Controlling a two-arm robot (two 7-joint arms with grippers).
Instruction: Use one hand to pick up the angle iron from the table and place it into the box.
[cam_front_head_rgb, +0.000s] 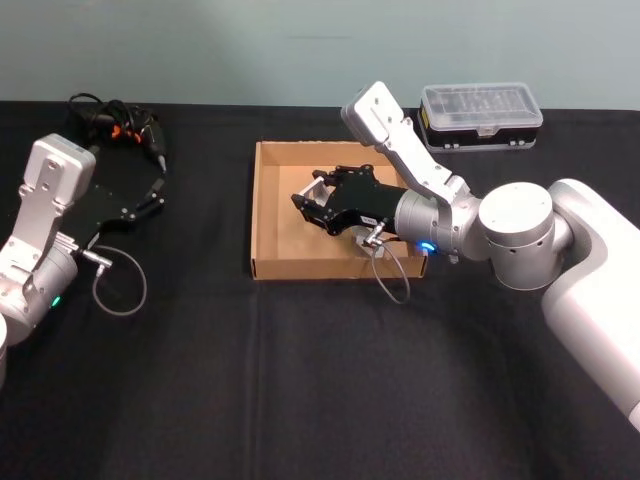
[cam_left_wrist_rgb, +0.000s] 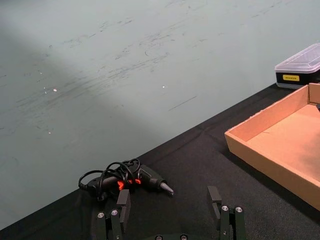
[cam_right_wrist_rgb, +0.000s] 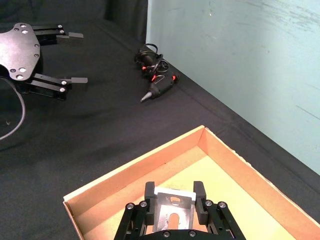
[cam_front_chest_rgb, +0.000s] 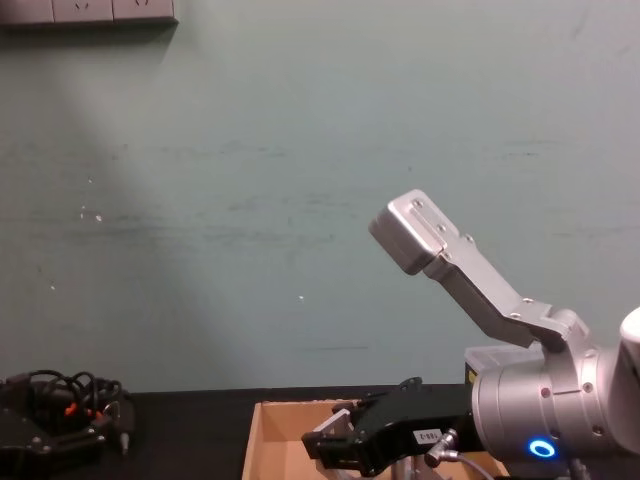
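1. the right gripper (cam_front_head_rgb: 308, 200) hung inside the cardboard box (cam_front_head_rgb: 268, 215), above its floor, opening around the angle iron (cam_right_wrist_rgb: 172, 206), a small silvery bracket still between the two black fingers (cam_right_wrist_rgb: 149, 191).
2. in the right wrist view the bracket's slotted face ran back toward the palm and its short flange stood crosswise between the fingertips; its full long axis could not be told.
3. the head view showed the gripper pointing toward the box's left wall, with bare cardboard floor around it and the low walls standing clear of the fingers.
4. the chest view showed the gripper (cam_front_chest_rgb: 335, 447) from the side, above the box's near wall (cam_front_chest_rgb: 262, 440).
5. the left gripper (cam_front_head_rgb: 150, 190) was parked well to the left over the black table (cam_front_head_rgb: 300, 380), fingers spread and holding nothing.
6. farthest back lay a corded hot glue gun near the left gripper, and a clear-lidded plastic case (cam_front_head_rgb: 481, 115) beyond the box.
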